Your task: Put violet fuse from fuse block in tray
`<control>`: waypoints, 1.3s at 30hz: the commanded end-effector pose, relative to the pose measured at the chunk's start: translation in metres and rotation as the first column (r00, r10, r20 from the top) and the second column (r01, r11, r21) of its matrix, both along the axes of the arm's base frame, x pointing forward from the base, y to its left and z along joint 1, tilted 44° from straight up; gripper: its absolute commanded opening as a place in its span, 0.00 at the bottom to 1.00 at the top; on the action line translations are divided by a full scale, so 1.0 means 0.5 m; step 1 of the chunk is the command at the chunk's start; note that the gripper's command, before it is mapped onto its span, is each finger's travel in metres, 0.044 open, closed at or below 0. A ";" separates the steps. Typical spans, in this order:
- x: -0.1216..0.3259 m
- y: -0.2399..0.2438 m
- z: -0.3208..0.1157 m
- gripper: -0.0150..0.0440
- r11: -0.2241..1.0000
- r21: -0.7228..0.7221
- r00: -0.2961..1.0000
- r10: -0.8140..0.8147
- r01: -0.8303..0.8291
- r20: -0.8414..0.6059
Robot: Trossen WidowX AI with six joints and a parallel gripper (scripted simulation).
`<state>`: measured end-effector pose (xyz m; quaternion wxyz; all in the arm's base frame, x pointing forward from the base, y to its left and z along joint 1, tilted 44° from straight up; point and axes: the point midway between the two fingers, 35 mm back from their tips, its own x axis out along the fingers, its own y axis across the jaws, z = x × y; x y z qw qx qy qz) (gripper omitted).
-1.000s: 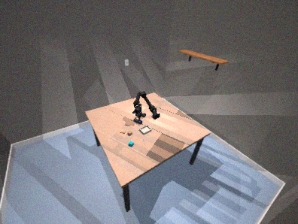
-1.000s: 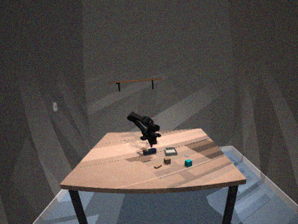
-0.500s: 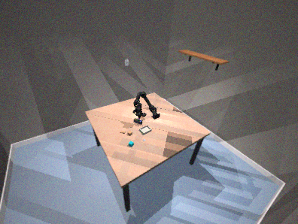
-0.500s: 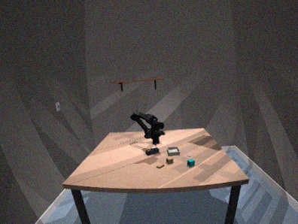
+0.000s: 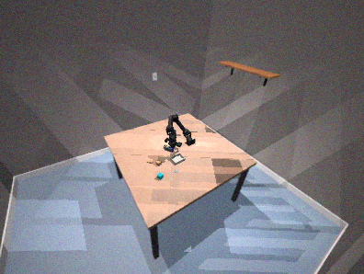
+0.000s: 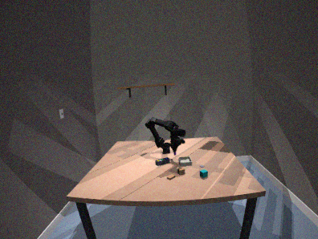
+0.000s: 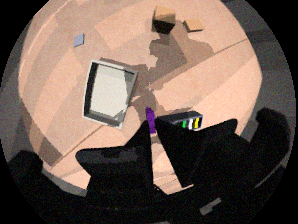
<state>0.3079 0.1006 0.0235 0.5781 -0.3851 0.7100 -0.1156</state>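
Observation:
My gripper (image 7: 151,122) (image 6: 175,151) is shut on the violet fuse (image 7: 150,119) (image 6: 175,154), whose length shows beyond the fingertips in the wrist view. The fuse is held up off the table, between the block and the tray in the exterior view. The dark fuse block (image 6: 159,162) (image 5: 168,147) stands on the table; in the wrist view it is right of the fuse, partly hidden by the right finger, with green, white and yellow fuses showing. The grey-walled tray (image 7: 102,121) (image 6: 185,164) lies to the fuse's left in the wrist view, with no fuse in it.
A brown block (image 7: 163,14) (image 6: 181,171) and a flat tan piece (image 7: 193,25) (image 6: 171,176) lie beyond the fuse block. A teal cube (image 5: 160,176) (image 6: 204,173) stands farther out. A small blue-grey tile (image 7: 79,40) (image 6: 201,166) lies past the tray.

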 end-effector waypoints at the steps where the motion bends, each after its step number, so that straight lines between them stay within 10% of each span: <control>1: 0.005 0.035 -0.030 0.25 1.000 0.005 1.000 -0.002 0.002 0.006; 39: 0.000 0.075 -0.177 0.25 1.000 0.002 1.000 -0.003 0.003 0.008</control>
